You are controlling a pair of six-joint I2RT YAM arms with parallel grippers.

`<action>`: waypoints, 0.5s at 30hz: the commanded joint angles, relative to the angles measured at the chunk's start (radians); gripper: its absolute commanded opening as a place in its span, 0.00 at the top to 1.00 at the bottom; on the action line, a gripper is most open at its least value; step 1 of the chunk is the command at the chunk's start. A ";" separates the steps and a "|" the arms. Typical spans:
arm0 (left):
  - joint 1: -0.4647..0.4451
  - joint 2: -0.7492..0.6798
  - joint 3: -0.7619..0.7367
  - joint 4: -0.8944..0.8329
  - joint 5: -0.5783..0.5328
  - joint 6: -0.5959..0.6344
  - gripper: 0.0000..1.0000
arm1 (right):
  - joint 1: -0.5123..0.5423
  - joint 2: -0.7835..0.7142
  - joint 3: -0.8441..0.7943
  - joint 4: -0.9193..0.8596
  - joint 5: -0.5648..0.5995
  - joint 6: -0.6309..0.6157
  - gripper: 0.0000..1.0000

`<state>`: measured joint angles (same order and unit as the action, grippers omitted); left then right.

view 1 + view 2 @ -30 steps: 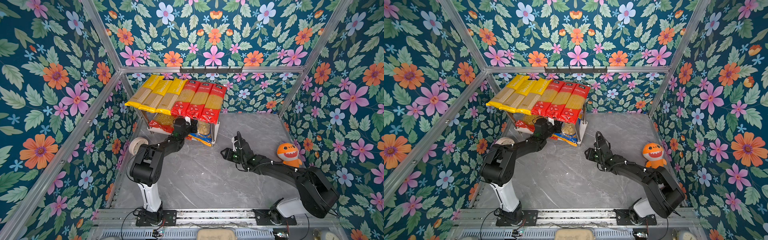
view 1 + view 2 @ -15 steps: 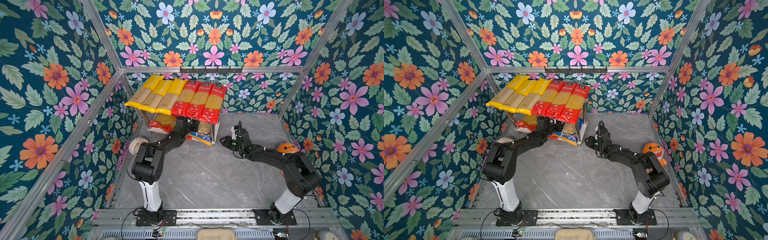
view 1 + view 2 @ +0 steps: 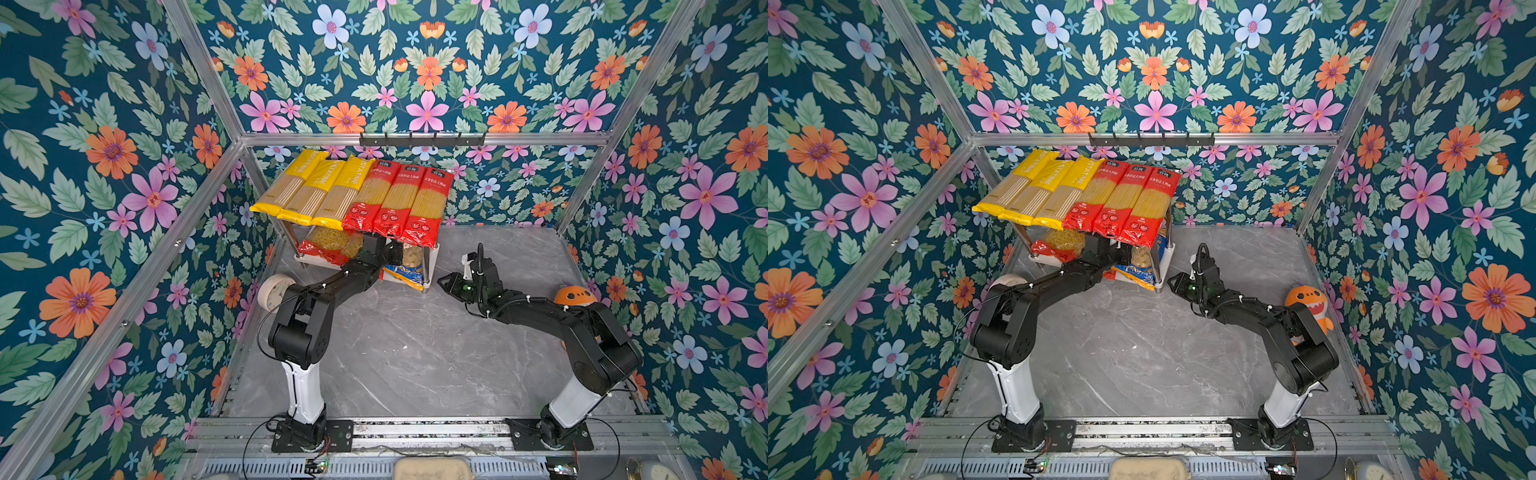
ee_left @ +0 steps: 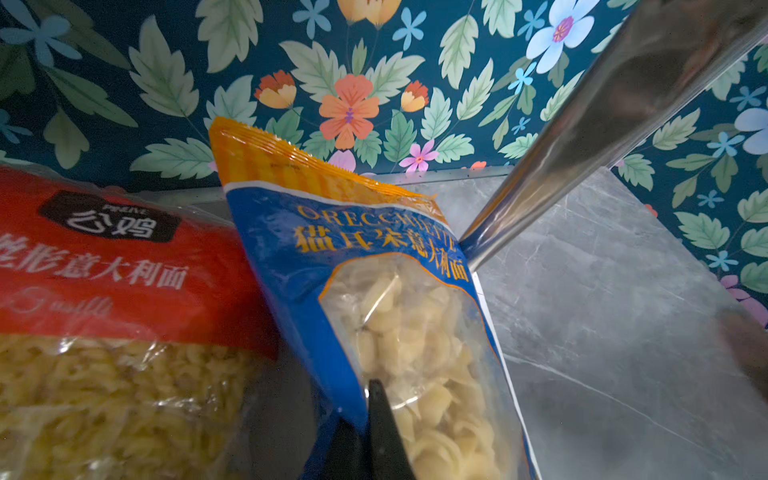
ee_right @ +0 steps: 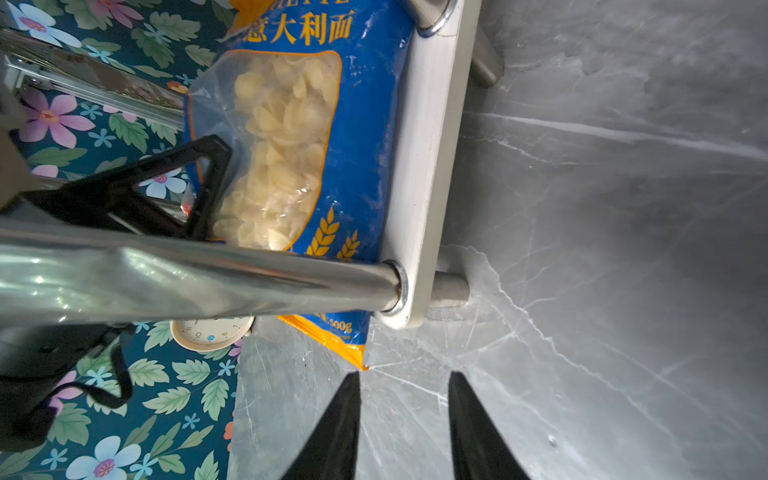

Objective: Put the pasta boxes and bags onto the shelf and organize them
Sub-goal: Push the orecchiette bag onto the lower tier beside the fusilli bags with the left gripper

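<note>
The left fingers (image 4: 380, 419) are clenched. Their tips lie on the clear window of the orecchiette bag (image 4: 374, 291), but it cannot be told whether any film is pinched between them. Reading outward from the tips, the bag shows yellow 猫耳朵意大利面, then "ORECCHIETTE", then an orange crimped seal.

Left of these fingers a red bag (image 4: 124, 270) lies beside the blue one. It carries a black patch with 公鸡, white 丝形意大利面 with the line's start cut off, and a faint script "Fusilli". Both bags rest on the lower board of the shelf (image 5: 428, 166). Past the orecchiette bag, a rear leg (image 4: 582, 124) meets the board at the bag's far corner.

The right fingers (image 5: 349, 409) are released, spread apart over bare counter (image 5: 623, 249) with nothing between them. Just ahead of their tips, the bag's orange end seal hangs past the board's edge, with "500g" printed beside it and wheat ears farther along. A front leg (image 5: 208, 270) crosses between these fingers and the bag's window. A round clock (image 5: 212, 332) shows beyond it.

Above the left fingers, the top board carries six long packs side by side:
- Three yellow packs (image 3: 316, 187), lettered "…STATIME".
- Three red packs (image 3: 399, 199), with print too small to read.

Farthest off is a black hook rail (image 3: 422, 139) on the back wall. An orange plush (image 3: 1308, 303) sits well to the right of the right fingers.
</note>
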<state>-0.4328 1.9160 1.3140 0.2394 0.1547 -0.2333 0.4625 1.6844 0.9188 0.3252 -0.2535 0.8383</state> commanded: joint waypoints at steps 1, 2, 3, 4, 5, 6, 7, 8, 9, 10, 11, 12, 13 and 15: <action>-0.006 -0.008 0.000 -0.058 0.008 0.006 0.93 | 0.000 -0.017 0.006 -0.009 0.009 -0.012 0.63; -0.006 -0.018 -0.001 -0.072 -0.002 0.011 0.91 | 0.000 -0.018 0.008 -0.026 0.015 -0.024 0.63; -0.005 -0.033 -0.002 -0.092 -0.015 0.017 0.86 | 0.000 -0.052 0.011 -0.042 0.021 -0.037 0.63; -0.004 -0.052 -0.007 -0.111 -0.026 0.023 0.80 | -0.001 -0.063 0.014 -0.062 0.026 -0.052 0.63; -0.001 -0.071 -0.017 -0.123 -0.037 0.025 0.74 | 0.001 -0.069 0.015 -0.081 0.030 -0.063 0.63; 0.001 -0.093 -0.030 -0.134 -0.054 0.025 0.67 | -0.001 -0.079 0.017 -0.102 0.035 -0.080 0.63; 0.003 -0.118 -0.047 -0.145 -0.066 0.025 0.62 | 0.000 -0.092 0.017 -0.130 0.042 -0.101 0.63; 0.004 -0.141 -0.062 -0.152 -0.076 0.022 0.58 | -0.001 -0.103 0.015 -0.153 0.051 -0.117 0.62; 0.006 -0.166 -0.082 -0.156 -0.085 0.015 0.54 | 0.000 -0.118 0.013 -0.180 0.061 -0.140 0.62; 0.006 -0.193 -0.102 -0.158 -0.087 0.006 0.51 | -0.001 -0.134 0.010 -0.212 0.074 -0.163 0.62; 0.007 -0.218 -0.122 -0.159 -0.086 -0.003 0.48 | -0.001 -0.150 0.005 -0.237 0.086 -0.184 0.61; 0.007 -0.244 -0.142 -0.163 -0.084 -0.016 0.45 | 0.000 -0.171 0.000 -0.270 0.103 -0.211 0.61; 0.007 -0.268 -0.164 -0.171 -0.079 -0.027 0.44 | 0.000 -0.192 -0.003 -0.305 0.122 -0.235 0.60; 0.007 -0.314 -0.217 -0.174 -0.077 -0.048 0.43 | -0.001 -0.232 -0.013 -0.358 0.158 -0.281 0.60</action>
<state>-0.4263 1.6428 1.1339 0.0875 0.0826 -0.2420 0.4625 1.4899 0.9123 0.0780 -0.1661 0.6563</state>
